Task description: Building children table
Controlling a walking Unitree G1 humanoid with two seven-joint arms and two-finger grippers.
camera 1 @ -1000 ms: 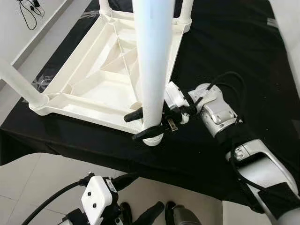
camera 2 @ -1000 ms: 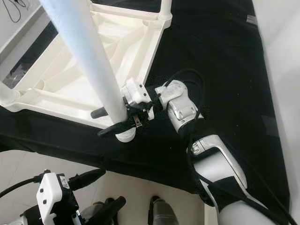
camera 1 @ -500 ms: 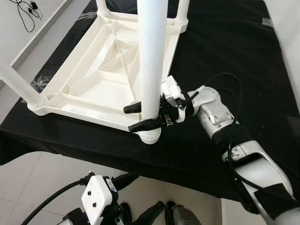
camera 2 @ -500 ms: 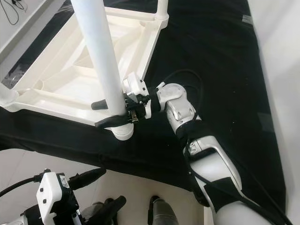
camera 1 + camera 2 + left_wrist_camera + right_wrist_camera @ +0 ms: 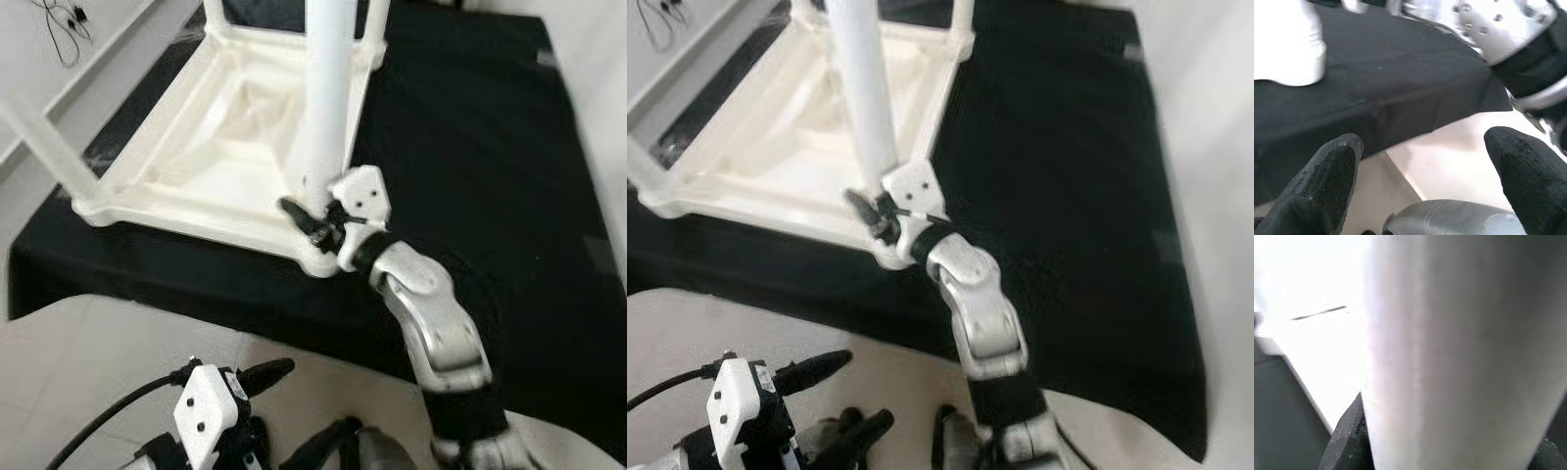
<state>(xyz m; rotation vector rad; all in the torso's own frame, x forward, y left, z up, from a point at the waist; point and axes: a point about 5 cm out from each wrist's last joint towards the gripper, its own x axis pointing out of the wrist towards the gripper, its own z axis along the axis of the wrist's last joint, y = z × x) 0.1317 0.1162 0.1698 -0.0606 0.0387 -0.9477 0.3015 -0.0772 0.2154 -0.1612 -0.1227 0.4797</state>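
Note:
The white plastic children table [image 5: 230,147] lies upside down on a black cloth [image 5: 470,147]. A white table leg [image 5: 329,88] stands upright in the table's near right corner socket [image 5: 321,257]. My right gripper [image 5: 310,221] is shut on this leg just above the socket, with the arm reaching in from the near side. In the right wrist view the leg [image 5: 1459,352] sits between the black fingers [image 5: 1347,438]. My left gripper [image 5: 1422,152] hangs low in front of the cloth's edge, open and holding nothing. Another fitted leg [image 5: 37,147] slants up at the left corner.
The cloth-covered surface ends in a near edge [image 5: 225,318], with pale floor tiles [image 5: 88,372] below it. Two more legs [image 5: 217,14] stand at the table's far corners. Black cables [image 5: 61,20] hang against a white wall at the far left. Bare black cloth stretches to the right.
The camera has shifted and blurred. My right arm has swung round to the near side, still gripping the leg, which now stands straighter. The left gripper hangs as before.

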